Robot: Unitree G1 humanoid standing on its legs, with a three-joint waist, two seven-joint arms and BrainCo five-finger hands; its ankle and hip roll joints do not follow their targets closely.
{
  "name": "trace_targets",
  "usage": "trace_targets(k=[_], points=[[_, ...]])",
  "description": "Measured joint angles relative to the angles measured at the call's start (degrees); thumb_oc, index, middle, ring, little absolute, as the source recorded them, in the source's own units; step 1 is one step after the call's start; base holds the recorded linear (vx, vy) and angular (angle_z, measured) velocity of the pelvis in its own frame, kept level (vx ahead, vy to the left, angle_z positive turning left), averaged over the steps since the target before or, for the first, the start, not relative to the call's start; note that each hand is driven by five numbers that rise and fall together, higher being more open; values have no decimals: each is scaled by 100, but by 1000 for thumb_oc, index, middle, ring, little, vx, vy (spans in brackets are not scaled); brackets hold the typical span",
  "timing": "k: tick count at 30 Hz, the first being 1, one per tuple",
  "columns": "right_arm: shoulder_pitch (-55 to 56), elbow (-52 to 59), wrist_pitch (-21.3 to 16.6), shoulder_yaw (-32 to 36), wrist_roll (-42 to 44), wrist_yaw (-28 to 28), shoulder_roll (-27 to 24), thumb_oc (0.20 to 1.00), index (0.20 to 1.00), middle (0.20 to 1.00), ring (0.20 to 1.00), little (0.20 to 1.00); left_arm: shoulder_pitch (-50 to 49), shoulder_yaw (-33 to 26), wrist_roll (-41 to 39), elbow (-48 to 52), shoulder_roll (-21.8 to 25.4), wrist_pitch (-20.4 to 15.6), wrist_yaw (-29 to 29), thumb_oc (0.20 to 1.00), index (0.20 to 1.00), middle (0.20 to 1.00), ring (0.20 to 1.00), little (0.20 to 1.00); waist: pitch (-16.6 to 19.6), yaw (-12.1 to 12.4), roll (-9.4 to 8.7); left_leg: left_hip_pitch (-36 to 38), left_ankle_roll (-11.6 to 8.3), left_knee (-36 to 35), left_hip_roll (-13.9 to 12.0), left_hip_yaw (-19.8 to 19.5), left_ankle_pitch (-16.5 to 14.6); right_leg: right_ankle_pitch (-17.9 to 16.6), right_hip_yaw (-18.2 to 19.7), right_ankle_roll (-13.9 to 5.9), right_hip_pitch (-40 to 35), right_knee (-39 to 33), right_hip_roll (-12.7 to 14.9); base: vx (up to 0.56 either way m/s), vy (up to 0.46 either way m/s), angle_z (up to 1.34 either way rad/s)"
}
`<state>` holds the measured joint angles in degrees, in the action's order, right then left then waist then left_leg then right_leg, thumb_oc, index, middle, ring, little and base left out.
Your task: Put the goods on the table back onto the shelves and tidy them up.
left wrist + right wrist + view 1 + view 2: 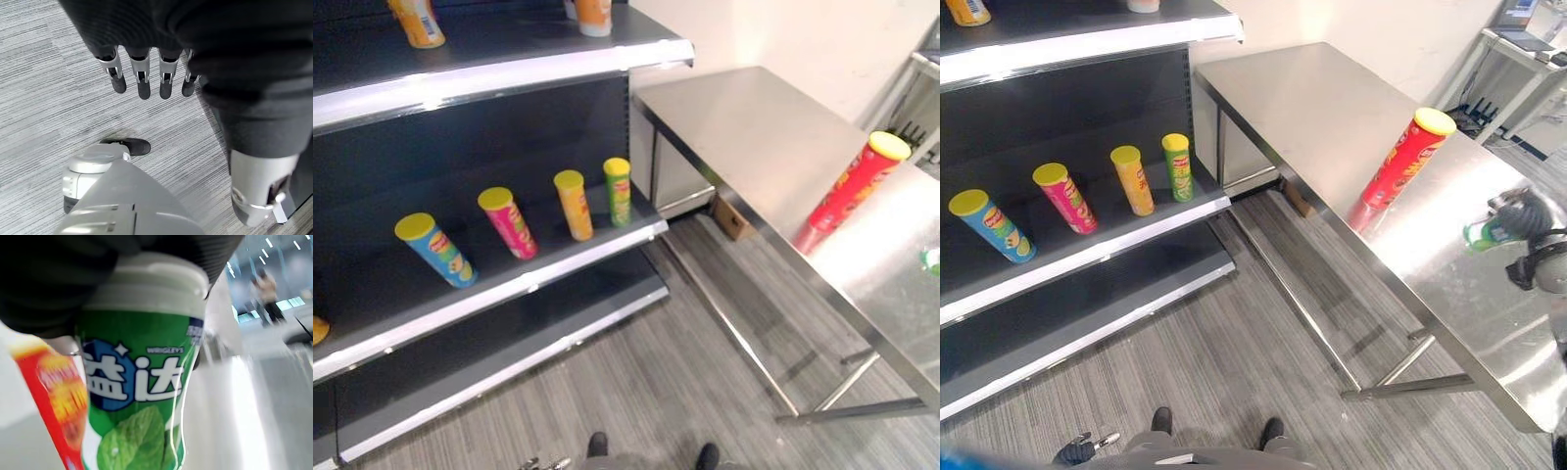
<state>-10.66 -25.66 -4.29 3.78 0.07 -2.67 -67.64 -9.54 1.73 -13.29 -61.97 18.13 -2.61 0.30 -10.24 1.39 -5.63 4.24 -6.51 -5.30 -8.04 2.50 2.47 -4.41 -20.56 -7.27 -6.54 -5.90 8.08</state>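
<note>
A red tube with a yellow lid (1400,166) stands upright on the steel table (754,127), near its front edge. My right hand (1531,217) is over the table's right part, shut on a green jar with a white lid (142,382). The jar (1482,233) sticks out leftward from the hand, above the tabletop. In the right wrist view the red tube (54,401) shows just beside the jar. My left hand (142,73) hangs low over the grey floor with its fingers straight and nothing in it.
A dark shelf unit (509,284) stands left of the table. Its middle shelf carries a blue tube (435,250), a pink tube (507,222), an orange tube (574,205) and a green tube (619,191). Orange packs (416,22) stand on the top shelf. A person (266,293) stands far off.
</note>
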Motion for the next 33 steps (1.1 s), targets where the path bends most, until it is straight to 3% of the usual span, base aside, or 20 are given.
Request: trace_targets(k=[7, 19, 24, 27, 31, 33], points=[[458, 793, -220, 924, -1, -216, -156, 200, 200, 200, 200, 200, -61, -41, 3, 157, -19, -8, -5, 1000, 1000, 1000, 1000, 1000, 10, -146, -1, 5, -29, 0, -99, 34, -8, 9, 57, 17, 20, -1, -72, -3, -18, -3], [403, 1676, -488, 1013, 17, -202, -589, 200, 200, 200, 200, 200, -169, -229, -7, 152, -44, -13, -6, 1000, 1000, 1000, 1000, 1000, 36, -63, -28, -31, -125, 2, -266, -12, 17, 44, 35, 79, 11, 0, -256, -15, -67, 1], [-273, 2097, -736, 767, 58, -200, -763, 200, 200, 200, 200, 200, -142, -383, -13, 149, -3, -65, -5, 1000, 1000, 1000, 1000, 1000, 81, 7, -132, -112, -251, 2, -442, -146, 65, 103, -51, 172, 38, 1, -452, -25, -86, 9], [-1162, 2384, -816, 167, 240, -198, -886, 200, 200, 200, 200, 200, -142, -442, -20, 139, 24, -111, 11, 1000, 1000, 1000, 1000, 1000, 69, 115, -163, -273, -343, 72, -544, -248, 97, 130, -111, 206, 55, 10, -576, -40, -44, 14], [-2848, 2650, -1018, -1213, 464, -203, -1503, 200, 200, 200, 200, 200, 98, -424, -227, 40, 26, -129, 91, 1000, 1000, 1000, 1000, 1000, -1, 341, -171, -556, -380, 181, -637, -521, 122, 190, -427, 284, 55, 26, -674, -35, 38, 39], [-3041, 2711, -1092, -1373, 472, -196, -1570, 200, 200, 200, 200, 200, 84, -430, -234, 44, 36, -130, 113, 1000, 1000, 1000, 1000, 1000, -5, 445, -189, -639, -338, 161, -631, -544, 149, 201, -573, 311, 36, 29, -656, 3, 87, 48]])
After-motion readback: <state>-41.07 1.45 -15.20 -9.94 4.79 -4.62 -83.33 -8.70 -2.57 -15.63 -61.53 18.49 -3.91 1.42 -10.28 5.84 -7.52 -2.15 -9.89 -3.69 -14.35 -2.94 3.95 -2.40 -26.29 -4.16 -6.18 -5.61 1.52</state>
